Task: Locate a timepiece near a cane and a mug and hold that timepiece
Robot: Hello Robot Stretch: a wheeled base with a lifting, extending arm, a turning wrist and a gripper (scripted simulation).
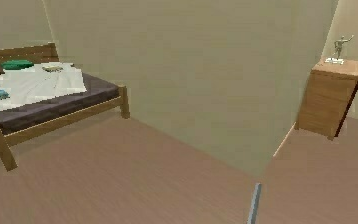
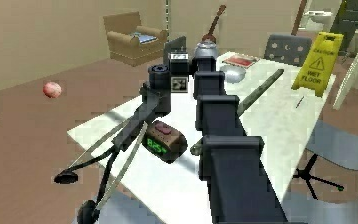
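A bed (image 1: 57, 95) has a green cushion (image 1: 17, 65) at its head, and a small statue (image 1: 339, 48) stands on a wooden dresser (image 1: 327, 98). Beyond the counter's (image 2: 277, 120) far edge is an armchair (image 2: 135, 38). A yellow floor sign (image 2: 319, 62) is by its far right corner, and a pink ball (image 2: 53, 89) lies on the floor.

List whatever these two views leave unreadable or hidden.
Arm side view: whether the end effector holds anything; the clock lies on the table by it.
Arm side view: the clock's green display, too small to read.
Arm side view: the table's middle, covered by the arm.
Forward view: the bed, cut by the left edge.
Forward view: the small figure on the dresser, too small to name.
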